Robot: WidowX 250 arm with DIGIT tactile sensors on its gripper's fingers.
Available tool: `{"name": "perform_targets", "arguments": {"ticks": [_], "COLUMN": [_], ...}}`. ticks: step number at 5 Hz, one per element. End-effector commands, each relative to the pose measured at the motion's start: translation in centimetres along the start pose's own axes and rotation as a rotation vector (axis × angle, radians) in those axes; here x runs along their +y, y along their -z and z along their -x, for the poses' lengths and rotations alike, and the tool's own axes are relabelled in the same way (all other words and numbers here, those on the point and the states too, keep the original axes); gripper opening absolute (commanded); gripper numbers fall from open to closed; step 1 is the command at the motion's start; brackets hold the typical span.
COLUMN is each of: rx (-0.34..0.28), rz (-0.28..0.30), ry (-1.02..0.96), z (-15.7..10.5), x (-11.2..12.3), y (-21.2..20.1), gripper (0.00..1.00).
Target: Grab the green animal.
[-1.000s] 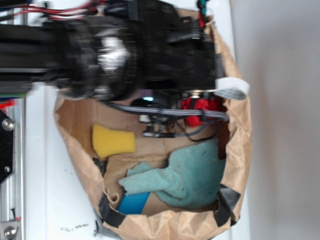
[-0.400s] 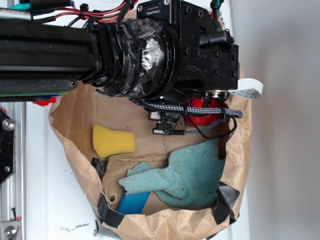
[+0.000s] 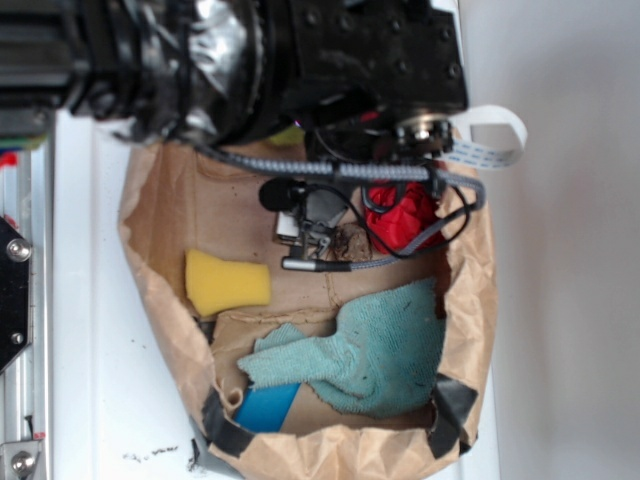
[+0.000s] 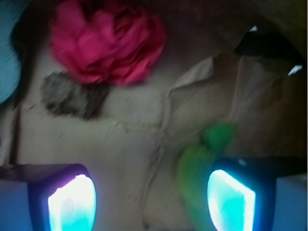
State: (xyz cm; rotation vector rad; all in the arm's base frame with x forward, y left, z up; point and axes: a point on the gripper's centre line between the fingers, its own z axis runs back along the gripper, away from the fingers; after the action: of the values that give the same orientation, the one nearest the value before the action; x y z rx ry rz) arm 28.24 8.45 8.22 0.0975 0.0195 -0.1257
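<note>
The robot is in the approach step, closing in on the green animal [image 4: 199, 168] but not yet gripping it. In the wrist view the gripper [image 4: 151, 204] stands wide, its two glowing fingertips at the lower left and lower right of the frame, nothing between them. The blurred green toy lies at lower right, just beside and partly behind the right-hand fingertip, not centred in the gap. The next move likely calls for shifting sideways toward the toy, then descending and closing. In the exterior view the black arm [image 3: 300, 50] reaches across the top of the frame over a brown paper bag [image 3: 160, 300]. A red fabric lump [image 4: 106, 41] sits upper left in the wrist view.
</note>
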Motion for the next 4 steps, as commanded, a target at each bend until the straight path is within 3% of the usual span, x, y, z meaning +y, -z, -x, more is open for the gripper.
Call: {"name": "perform_targets", "arguments": {"ticks": [1, 2, 3, 4], "rx": [-0.063, -0.081, -0.069, -0.014], "rz": [-0.045, -0.156, -0.180, -0.192], "ry": [-0.050, -0.102, -0.102, -0.100], "z": [1.0, 0.7, 0.6, 0.7], "x": [3.0, 4.3, 4.5, 5.1], "y": [-3.0, -2.1, -1.3, 0.5], "gripper": [1.00, 1.00, 1.00, 1.00]}}
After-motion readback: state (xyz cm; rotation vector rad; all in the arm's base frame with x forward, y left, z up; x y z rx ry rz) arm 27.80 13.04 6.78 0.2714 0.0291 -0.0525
